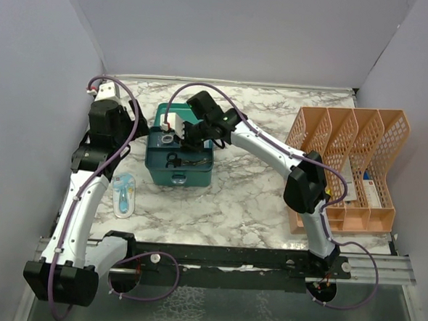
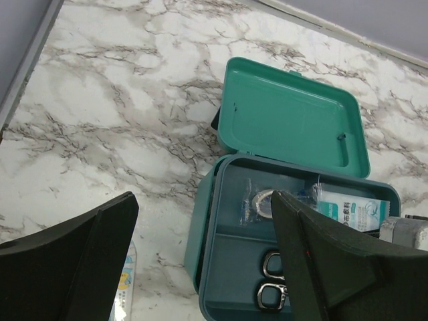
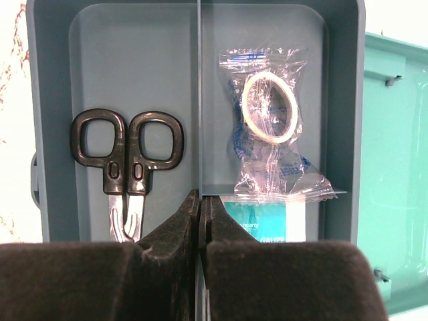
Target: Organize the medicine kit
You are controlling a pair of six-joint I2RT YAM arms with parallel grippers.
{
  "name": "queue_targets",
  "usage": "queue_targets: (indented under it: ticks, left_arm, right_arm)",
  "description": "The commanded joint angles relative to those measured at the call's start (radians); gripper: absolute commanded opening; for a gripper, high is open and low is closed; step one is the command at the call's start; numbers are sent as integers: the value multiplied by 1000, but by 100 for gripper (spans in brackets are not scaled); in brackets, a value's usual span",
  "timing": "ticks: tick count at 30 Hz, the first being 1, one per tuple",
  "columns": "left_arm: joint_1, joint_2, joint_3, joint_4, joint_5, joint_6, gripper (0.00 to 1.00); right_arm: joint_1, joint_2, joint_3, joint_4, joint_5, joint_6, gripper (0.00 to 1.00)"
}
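One medicine kit (image 2: pixel 294 114), one scissors (image 3: pixel 125 170); left gripper (image 2: pixel 204 195) spread empty, right gripper (image 3: pixel 200 198) closed empty

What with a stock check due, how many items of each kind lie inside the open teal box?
scissors: 1
wrapped tape roll: 1
teal-and-white packet: 1
Total inside the box: 3
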Motion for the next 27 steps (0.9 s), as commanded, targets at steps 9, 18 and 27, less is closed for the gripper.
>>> queue_targets:
  ticks: [9,18,27]
  left_arm:
    - [11,26,-54,34,60,-27,84]
    - [15,34,-86,44,64,-33,84]
    - [17,51,-124,59,94,-35,83]
  right_arm:
    - [0,38,58,1,69,-10,1]
    - [0,45,19,14,46,5,1]
    - [1,61,17,-1,66,18,2]
